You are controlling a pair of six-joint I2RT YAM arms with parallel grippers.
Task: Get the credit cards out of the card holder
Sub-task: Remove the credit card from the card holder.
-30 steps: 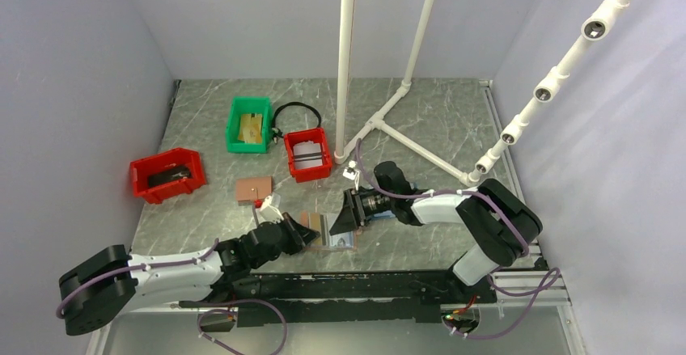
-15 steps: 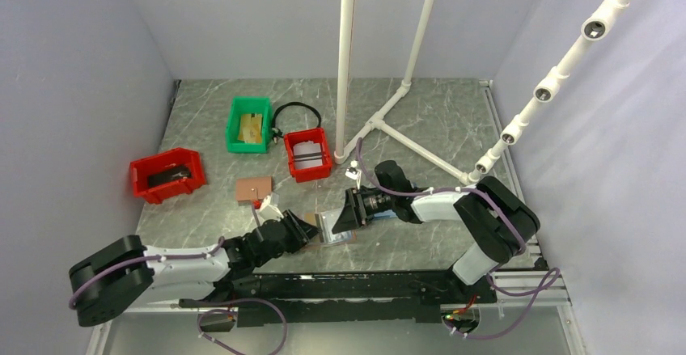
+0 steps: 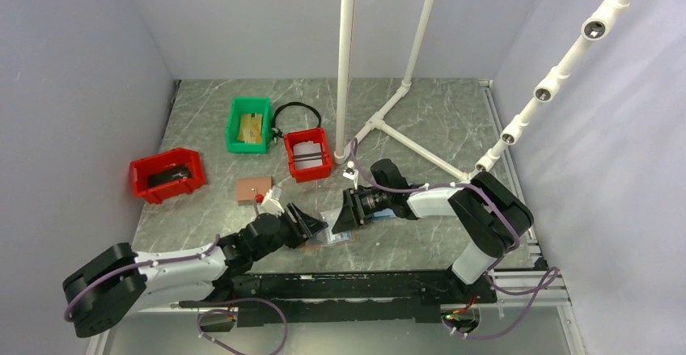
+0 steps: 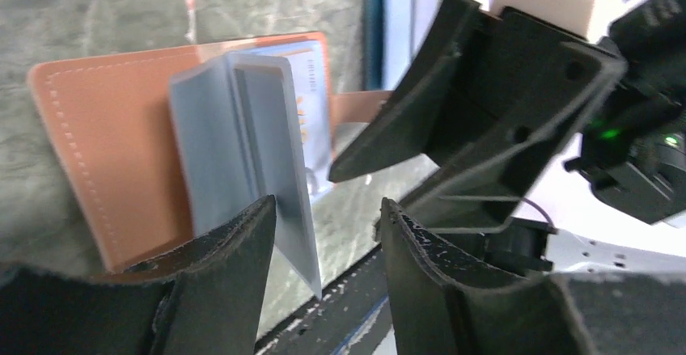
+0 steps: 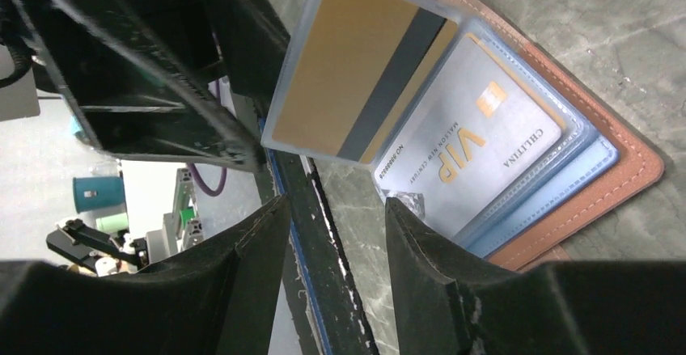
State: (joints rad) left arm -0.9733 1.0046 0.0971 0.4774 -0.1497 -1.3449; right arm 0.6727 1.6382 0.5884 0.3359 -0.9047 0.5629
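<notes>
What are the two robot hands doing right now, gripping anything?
Left hand: open, a raised clear plastic card sleeve between its fingers, unclamped.
Right hand: open, holding nothing.

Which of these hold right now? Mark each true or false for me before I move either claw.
The card holder lies open on the table. True.
A VIP card sits inside it. True.
The right claw is shut on a card. False: open, holding nothing.
The gold card lies loose on the table. False: it sits in a raised clear sleeve.
The left claw is open. True.
</notes>
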